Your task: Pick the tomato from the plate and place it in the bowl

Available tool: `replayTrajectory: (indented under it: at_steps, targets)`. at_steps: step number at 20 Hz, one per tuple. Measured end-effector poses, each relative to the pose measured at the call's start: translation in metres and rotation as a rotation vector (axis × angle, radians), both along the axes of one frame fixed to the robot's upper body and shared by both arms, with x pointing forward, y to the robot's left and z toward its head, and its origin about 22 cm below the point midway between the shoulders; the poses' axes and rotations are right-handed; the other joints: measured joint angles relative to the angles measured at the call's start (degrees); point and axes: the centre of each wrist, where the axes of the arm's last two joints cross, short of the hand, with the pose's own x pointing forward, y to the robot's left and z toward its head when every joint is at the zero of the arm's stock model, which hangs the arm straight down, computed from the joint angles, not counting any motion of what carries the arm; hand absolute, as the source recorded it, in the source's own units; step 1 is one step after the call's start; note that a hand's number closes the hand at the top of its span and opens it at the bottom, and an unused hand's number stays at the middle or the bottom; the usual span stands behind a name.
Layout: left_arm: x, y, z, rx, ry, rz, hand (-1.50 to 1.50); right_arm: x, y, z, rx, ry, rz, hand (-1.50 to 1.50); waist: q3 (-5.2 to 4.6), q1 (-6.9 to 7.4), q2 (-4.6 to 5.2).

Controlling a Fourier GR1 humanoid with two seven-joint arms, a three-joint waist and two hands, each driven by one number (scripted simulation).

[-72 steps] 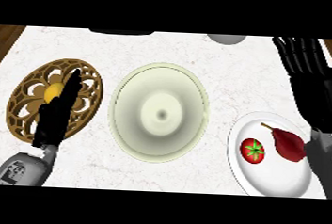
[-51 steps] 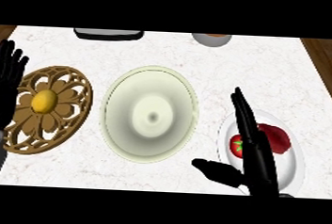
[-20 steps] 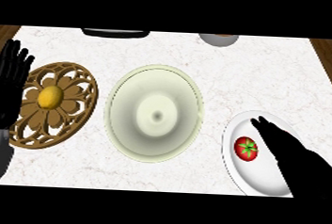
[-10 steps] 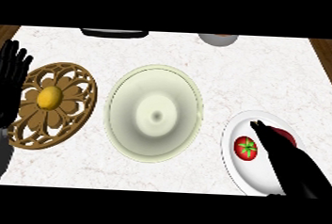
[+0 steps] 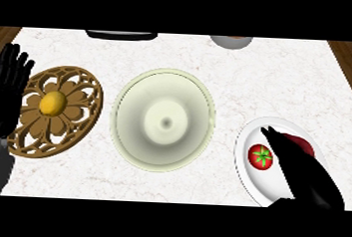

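Head view: tomato sits on the white plate at right, green stem up. Right hand lies over the plate just beside it, fingers straight. Bowl stands centre; left hand rests open at left.

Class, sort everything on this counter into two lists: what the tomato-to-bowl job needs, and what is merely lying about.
Needed for the job: tomato, white plate, pale bowl, right hand.

Lying about: wooden trivet with the yellow fruit, dark red item on the plate, resting left hand, dark dish, grey cup.
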Motion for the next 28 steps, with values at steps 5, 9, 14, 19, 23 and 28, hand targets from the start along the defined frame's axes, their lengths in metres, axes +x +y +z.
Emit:
replayTrajectory:
  at_steps: [5, 9, 14, 19, 23, 28]
  targets:
    - [-0.001, -0.004, -0.001, 0.005, -0.006, 0.001, 0.0, 0.005, -0.005, -0.015, -0.002, -0.008, 0.023, -1.5, 0.0, 0.0, 0.01]
    - [0.002, -0.006, 0.005, 0.002, -0.001, 0.0, 0.0, 0.011, -0.003, -0.024, -0.01, 0.012, 0.018, -1.5, -0.01, 0.01, 0.01]
    - [0.009, 0.001, 0.01, -0.001, 0.001, 0.003, 0.0, 0.021, 0.003, -0.042, -0.016, 0.033, 0.014, -1.5, 0.0, 0.0, 0.04]
    - [0.004, 0.006, 0.008, -0.002, 0.001, -0.001, 0.0, 0.026, -0.001, -0.054, -0.027, 0.056, -0.001, -1.5, 0.01, 0.06, 0.02]
    - [0.007, 0.003, 0.005, -0.005, 0.004, 0.003, 0.0, 0.038, -0.005, -0.06, -0.033, 0.08, -0.024, -1.5, 0.0, 0.05, 0.03]
    - [0.006, -0.001, 0.004, -0.001, 0.008, 0.005, 0.0, 0.037, -0.013, -0.073, -0.047, 0.091, -0.035, 1.5, -0.02, 0.02, 0.0]
